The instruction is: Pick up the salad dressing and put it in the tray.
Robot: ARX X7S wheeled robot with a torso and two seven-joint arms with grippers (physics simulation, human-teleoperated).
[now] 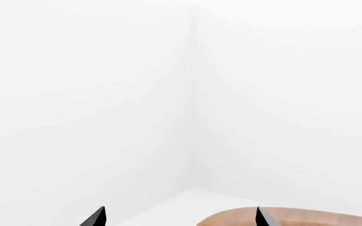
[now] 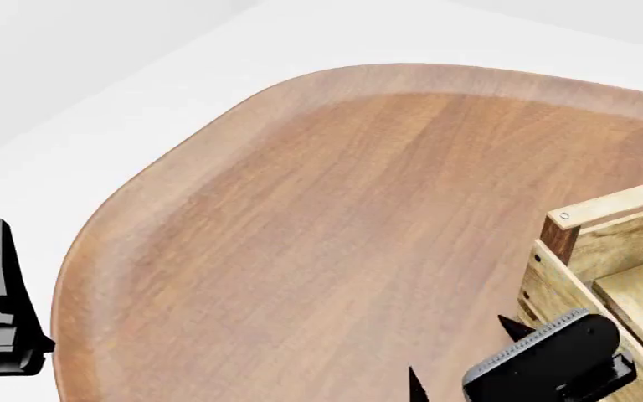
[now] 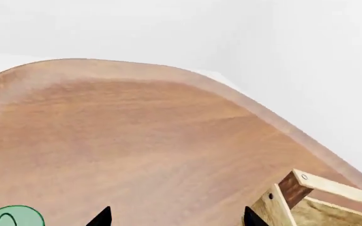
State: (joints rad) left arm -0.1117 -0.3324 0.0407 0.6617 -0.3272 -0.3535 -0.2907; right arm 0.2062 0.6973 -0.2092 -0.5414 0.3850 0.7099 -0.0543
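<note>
The salad dressing does not show clearly in any view. The tray (image 2: 606, 243), a light slatted wooden crate with a dark corner post, stands at the table's right edge, and its corner (image 3: 300, 188) also shows in the right wrist view. My right gripper (image 2: 461, 352) hovers low beside the tray's near left corner. It is open (image 3: 176, 216) with only bare tabletop between the tips. My left gripper (image 1: 179, 217) is open and empty, off the table's left edge, and one finger (image 2: 3, 285) shows in the head view.
The rounded brown wooden table (image 2: 333, 209) fills the head view, with white floor and walls beyond it. A pale green rounded shape (image 3: 8, 217) sits at the right wrist view's edge, and I cannot tell what it is.
</note>
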